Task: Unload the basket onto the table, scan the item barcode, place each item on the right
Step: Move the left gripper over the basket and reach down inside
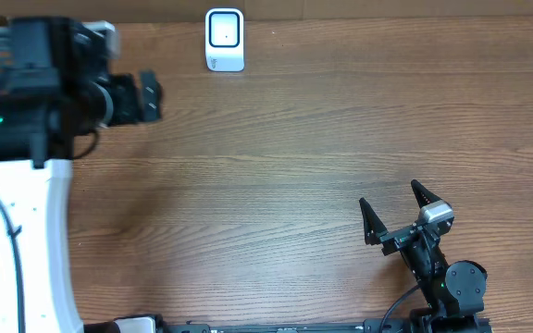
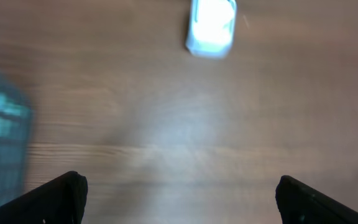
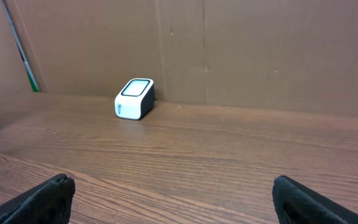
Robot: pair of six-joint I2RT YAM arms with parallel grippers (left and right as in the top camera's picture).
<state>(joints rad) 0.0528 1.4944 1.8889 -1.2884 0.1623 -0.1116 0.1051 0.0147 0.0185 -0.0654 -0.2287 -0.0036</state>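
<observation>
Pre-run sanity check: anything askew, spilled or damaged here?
Nothing stands out. Scanner sits upright at the far edge of the table, no visible damage or spill. Left gripper and right gripper are open and empty. Left wrist view is just blurry.

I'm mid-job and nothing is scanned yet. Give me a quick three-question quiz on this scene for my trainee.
1. True or false: the right fingers are gripping an item.
2. Where does the scanner stand on the table? A) at its far edge B) in its middle C) at its near edge
3. Fill in: the left fingers and the right fingers both stand ____.
Key: 1 false; 2 A; 3 open.
</observation>
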